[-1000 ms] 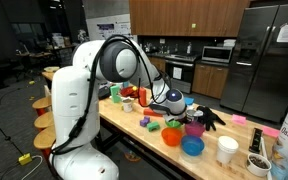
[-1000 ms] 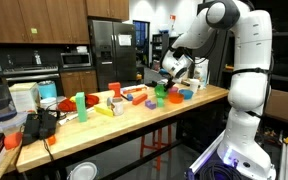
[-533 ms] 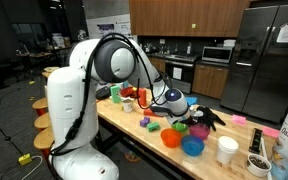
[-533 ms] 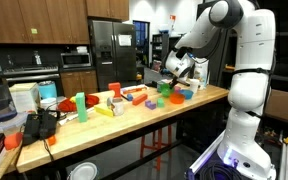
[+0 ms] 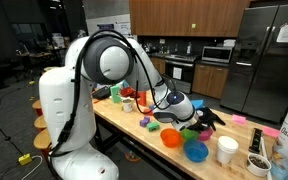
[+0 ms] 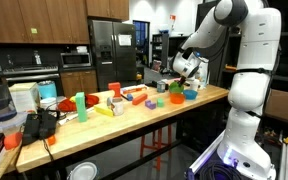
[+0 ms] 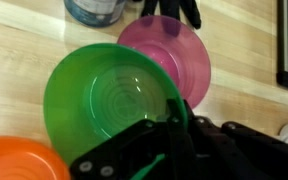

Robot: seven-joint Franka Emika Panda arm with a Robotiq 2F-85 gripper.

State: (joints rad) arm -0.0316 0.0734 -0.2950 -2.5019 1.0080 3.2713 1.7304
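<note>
1 green bowl: round, no long axis, mouth facing up at the wrist camera. Gripper pinches its rim at 3 o'clock, jaws nearly closed. Pink bowl at 1 o'clock, orange bowl at 8 o'clock, on a wooden table.

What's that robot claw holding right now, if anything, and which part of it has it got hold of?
It holds the green bowl. In the wrist view the gripper is clamped on the bowl's rim, at the edge nearest the camera.
</note>
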